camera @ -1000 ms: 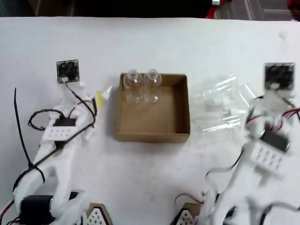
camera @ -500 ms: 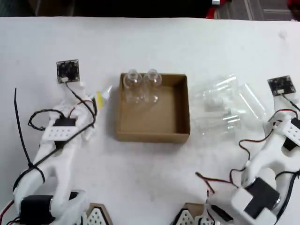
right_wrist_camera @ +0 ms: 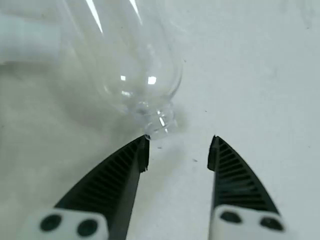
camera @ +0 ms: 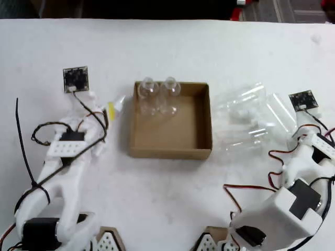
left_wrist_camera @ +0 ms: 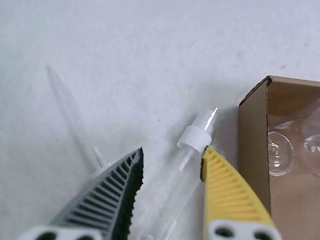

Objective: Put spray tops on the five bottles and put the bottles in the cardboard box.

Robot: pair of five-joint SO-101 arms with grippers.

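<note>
Left tool: my left tool (left_wrist_camera: 172, 152) stands spread, one gray finger and one yellow, pinching nothing. In the high view its yellow finger shows left of centre, just beside the upper left corner of the cardboard box (camera: 171, 151).
Between its fingers: a spray top (left_wrist_camera: 194, 136) lies flat on the bench (camera: 172, 52), its white collar close by the yellow fingertip; I cannot tell whether they touch.
Beside the gray finger: a thin clear tube (left_wrist_camera: 70, 112) lies on the bench, slanting away from the tool.
Right tool: my right tool (right_wrist_camera: 179, 142) is spread as well, both fingers black, nothing held between them.
At its tips: a clear bottle (right_wrist_camera: 125, 60) lies on its side, its open neck pointing toward the gap and just beside one fingertip; the neck is bare.
Right arm: in the high view it sits at the lower right of the frame, its wrist near the right edge.
Right of centre: loose bottles (camera: 251, 123) lie jumbled on their sides between the box and my right arm; I cannot count them surely.
Cardboard box: middle of the frame, open upward, between my two arms.
Inside it: two bottles (camera: 148, 94) stand upright side by side in the upper left corner, against the far wall; whether they carry tops I cannot tell.
</note>
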